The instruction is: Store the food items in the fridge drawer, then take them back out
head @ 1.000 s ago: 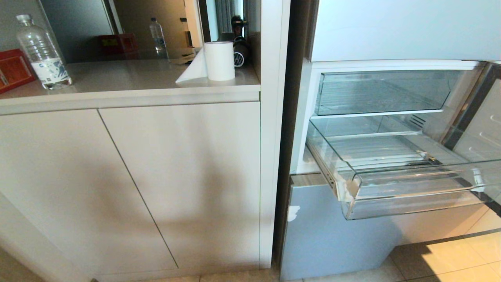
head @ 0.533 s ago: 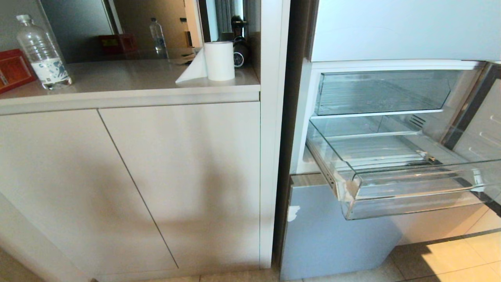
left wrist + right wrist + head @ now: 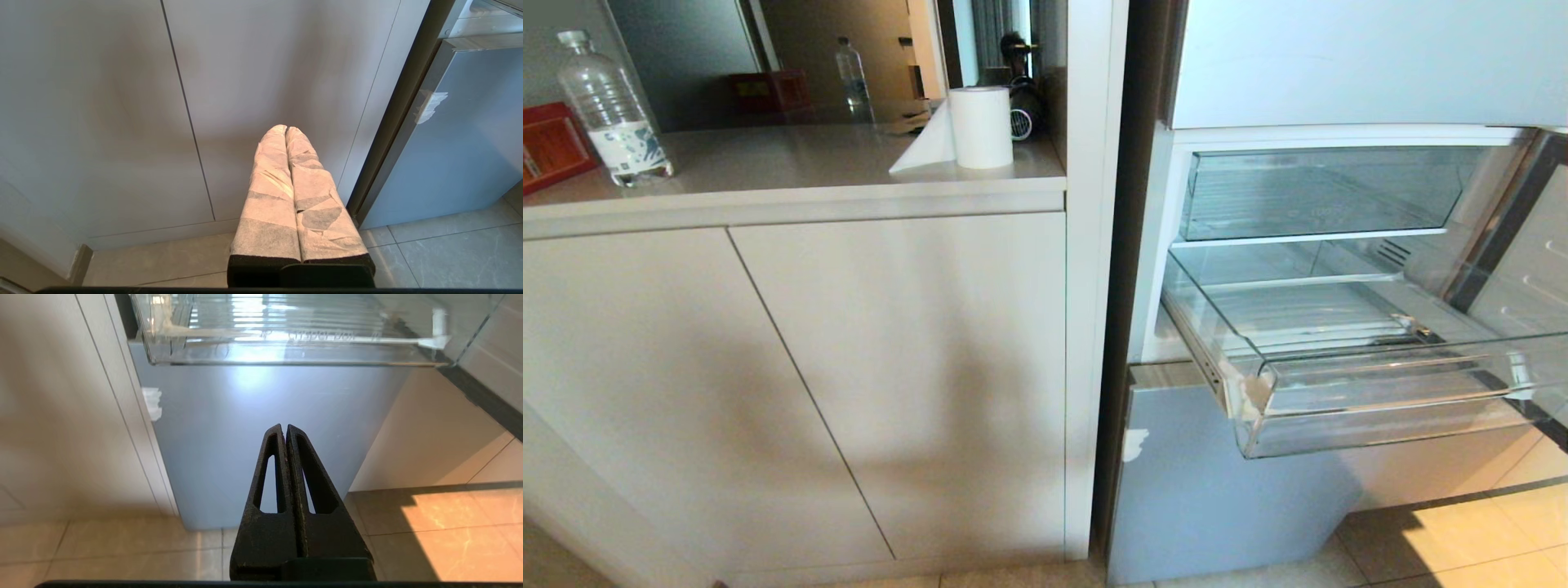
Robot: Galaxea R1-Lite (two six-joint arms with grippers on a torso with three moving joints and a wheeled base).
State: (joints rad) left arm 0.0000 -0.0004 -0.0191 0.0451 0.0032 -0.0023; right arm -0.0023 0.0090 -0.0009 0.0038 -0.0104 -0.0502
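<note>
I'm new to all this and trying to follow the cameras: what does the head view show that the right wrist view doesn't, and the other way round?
Only the head view shows the countertop with a water bottle and paper roll, plus the upper clear drawer. Only the right wrist view shows the right gripper, fingers shut and holding nothing, in front of the fridge. Both show the pulled-out fridge drawer, with no food in sight.

Beige cabinet doors (image 3: 792, 384), pale blue fridge panel (image 3: 1217, 490), red box (image 3: 551, 147), white paper roll (image 3: 980, 126)
</note>
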